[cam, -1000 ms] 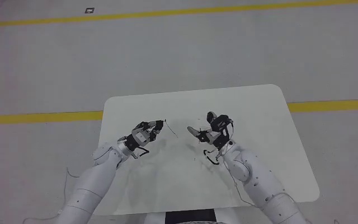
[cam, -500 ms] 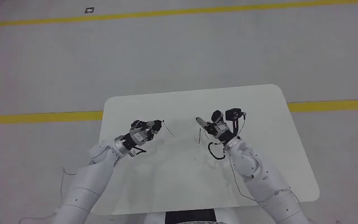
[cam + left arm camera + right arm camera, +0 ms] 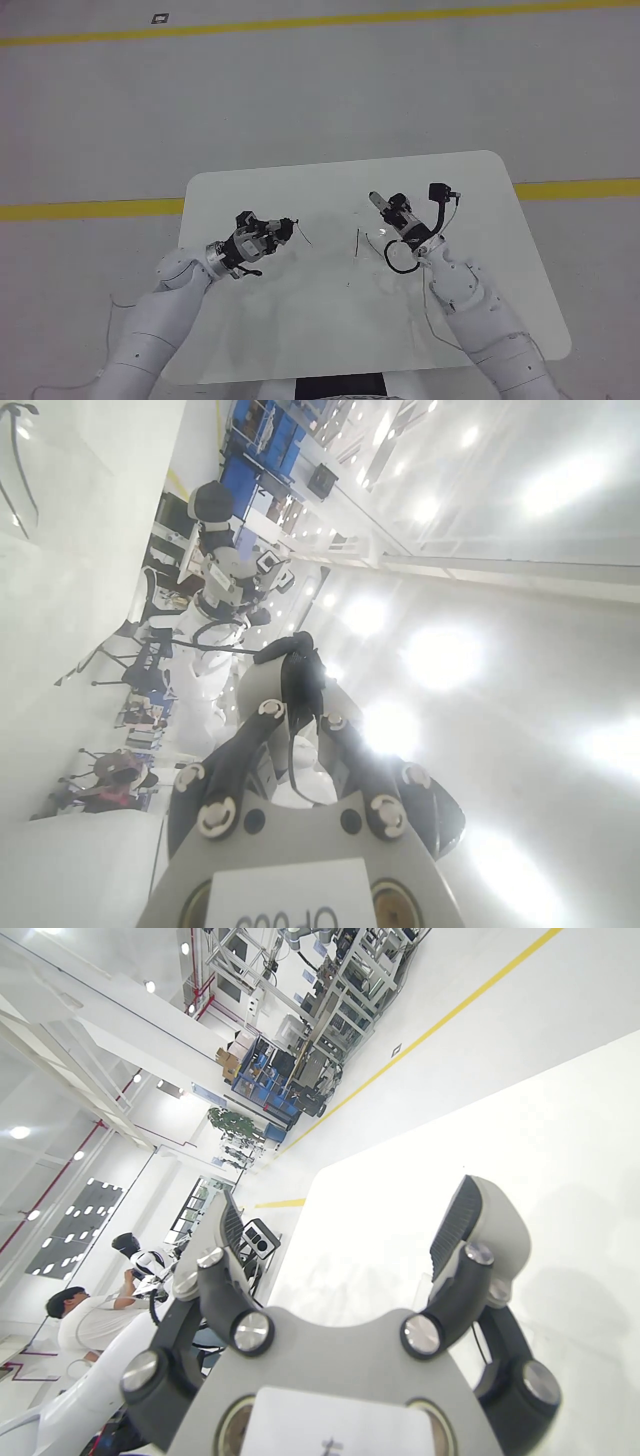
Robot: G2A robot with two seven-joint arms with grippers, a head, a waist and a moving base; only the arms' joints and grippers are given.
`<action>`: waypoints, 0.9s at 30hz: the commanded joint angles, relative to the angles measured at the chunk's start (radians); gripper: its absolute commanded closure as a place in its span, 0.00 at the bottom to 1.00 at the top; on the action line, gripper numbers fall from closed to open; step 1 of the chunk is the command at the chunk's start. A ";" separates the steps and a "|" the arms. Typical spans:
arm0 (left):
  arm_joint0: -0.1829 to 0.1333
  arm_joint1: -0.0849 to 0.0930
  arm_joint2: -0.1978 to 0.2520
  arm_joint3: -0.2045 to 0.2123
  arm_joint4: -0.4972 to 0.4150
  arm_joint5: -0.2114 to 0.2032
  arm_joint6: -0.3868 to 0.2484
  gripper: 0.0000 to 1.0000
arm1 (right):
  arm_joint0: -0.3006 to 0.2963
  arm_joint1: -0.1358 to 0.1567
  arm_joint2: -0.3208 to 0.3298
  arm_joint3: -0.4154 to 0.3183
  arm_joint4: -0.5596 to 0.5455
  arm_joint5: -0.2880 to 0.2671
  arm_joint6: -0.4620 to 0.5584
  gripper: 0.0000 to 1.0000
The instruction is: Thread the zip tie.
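While the left gripper (image 3: 280, 227) is being held over the left half of the tabletop (image 3: 470, 190), its fingers (image 3: 295, 680) are being pressed together on the zip tie (image 3: 303, 237). The thin dark tail of the zip tie is sticking out from the fingertips toward the middle of the tabletop. In the left wrist view the two dark pads are being shown shut against each other, with no gap between them. The right gripper (image 3: 386, 207) is being held over the right half of the tabletop, well apart from the left gripper. Its fingers (image 3: 462, 1218) are being held spread wide, with nothing between them. A second thin dark strip (image 3: 357, 242) is lying flat on the tabletop between the two grippers, nearer the right one and touching neither. Whether it is another zip tie cannot be told.
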 commanded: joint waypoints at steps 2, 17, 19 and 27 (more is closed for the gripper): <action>0.000 -0.002 0.007 -0.019 -0.005 -0.002 0.013 1.00 | 0.000 0.000 0.000 0.000 0.000 0.000 0.000 0.00; -0.020 0.001 0.012 -0.054 -0.008 0.005 -0.033 1.00 | 0.000 0.000 0.000 0.000 0.000 0.000 0.000 0.00; -0.020 0.001 0.012 -0.054 -0.008 0.005 -0.033 1.00 | 0.000 0.000 0.000 0.000 0.000 0.000 0.000 0.00; -0.020 0.001 0.012 -0.054 -0.008 0.005 -0.033 1.00 | 0.000 0.000 0.000 0.000 0.000 0.000 0.000 0.00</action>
